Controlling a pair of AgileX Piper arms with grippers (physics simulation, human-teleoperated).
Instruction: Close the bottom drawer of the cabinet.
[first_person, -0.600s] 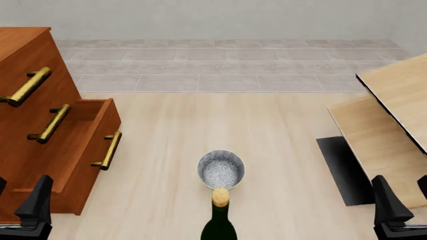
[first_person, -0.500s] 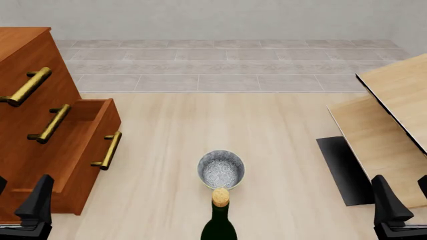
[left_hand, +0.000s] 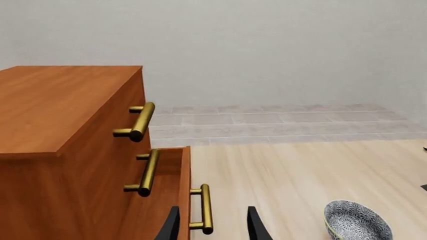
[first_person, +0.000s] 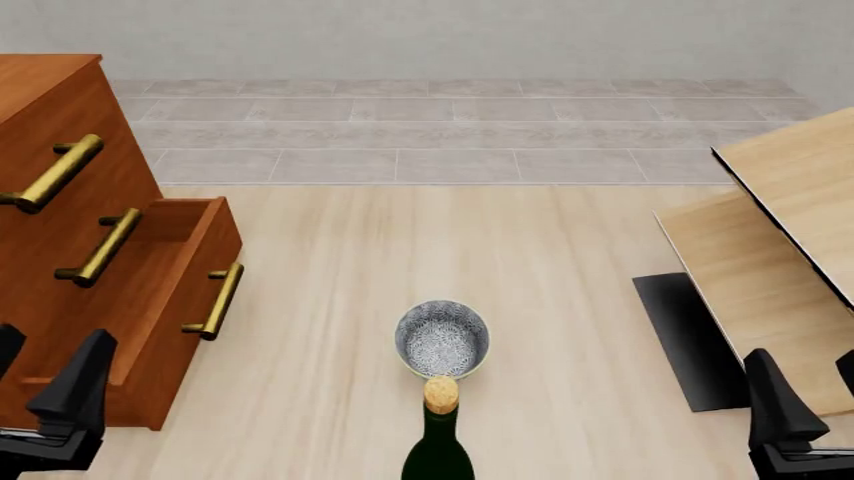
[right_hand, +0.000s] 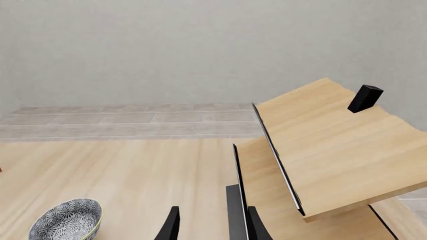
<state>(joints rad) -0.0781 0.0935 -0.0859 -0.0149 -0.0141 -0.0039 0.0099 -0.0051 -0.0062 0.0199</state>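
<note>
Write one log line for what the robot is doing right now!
bottom drawer: open | left gripper: jaws open, near its brass handle | right gripper: open, idle
</note>
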